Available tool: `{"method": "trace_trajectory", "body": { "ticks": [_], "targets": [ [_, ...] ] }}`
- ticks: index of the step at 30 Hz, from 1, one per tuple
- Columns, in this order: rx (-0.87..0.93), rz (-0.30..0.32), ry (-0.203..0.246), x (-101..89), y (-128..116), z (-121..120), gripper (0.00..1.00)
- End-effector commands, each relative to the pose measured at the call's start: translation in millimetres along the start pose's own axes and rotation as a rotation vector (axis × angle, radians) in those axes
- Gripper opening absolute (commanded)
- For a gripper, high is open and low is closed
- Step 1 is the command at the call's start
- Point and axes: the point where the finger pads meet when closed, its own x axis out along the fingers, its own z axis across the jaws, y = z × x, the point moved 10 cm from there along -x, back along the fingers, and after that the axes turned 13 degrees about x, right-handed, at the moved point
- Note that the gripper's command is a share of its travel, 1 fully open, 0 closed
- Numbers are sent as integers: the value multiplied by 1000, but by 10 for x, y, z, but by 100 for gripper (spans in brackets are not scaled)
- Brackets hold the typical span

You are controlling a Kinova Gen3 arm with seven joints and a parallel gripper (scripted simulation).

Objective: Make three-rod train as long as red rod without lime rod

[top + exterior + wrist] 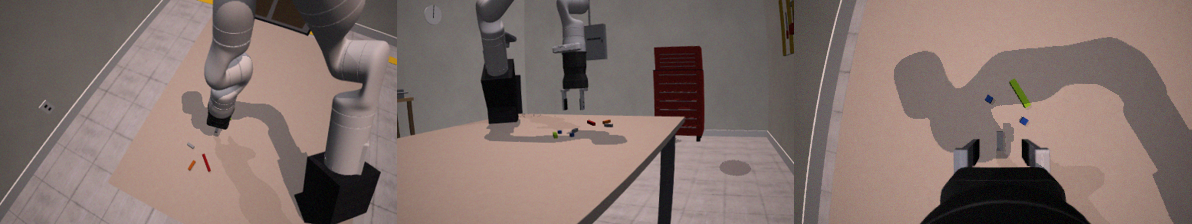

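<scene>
My gripper (pixel 573 103) is open and empty, hanging well above the table. In the wrist view the gripper (pixel 1001 151) is right over a grey rod (pixel 1001 141) that lies flat on the table, seen between the fingers. Two blue rods (pixel 989 99) (pixel 1023 120) and a lime rod (pixel 1020 93) lie just beyond it. The red rod (pixel 206 163), an orange rod (pixel 191 165) and a second grey rod (pixel 190 145) lie apart in a loose group nearer the table's edge. In the exterior view the red rod (pixel 591 123) lies to the right of the gripper.
The arm's black base (pixel 337 189) stands on the table at one side. The table edge (pixel 642 165) runs close behind the red and orange rods. A red tool cabinet (pixel 679 90) stands off the table.
</scene>
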Motion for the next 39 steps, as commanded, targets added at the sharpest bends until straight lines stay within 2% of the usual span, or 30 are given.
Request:
{"method": "trace_trajectory", "body": {
  "ticks": [1,2,39],
  "targets": [
    [2,-1,0,-1,1,-1,100],
    [2,-1,0,-1,1,-1,54],
    [2,-1,0,0,1,-1,54]
  ]
}}
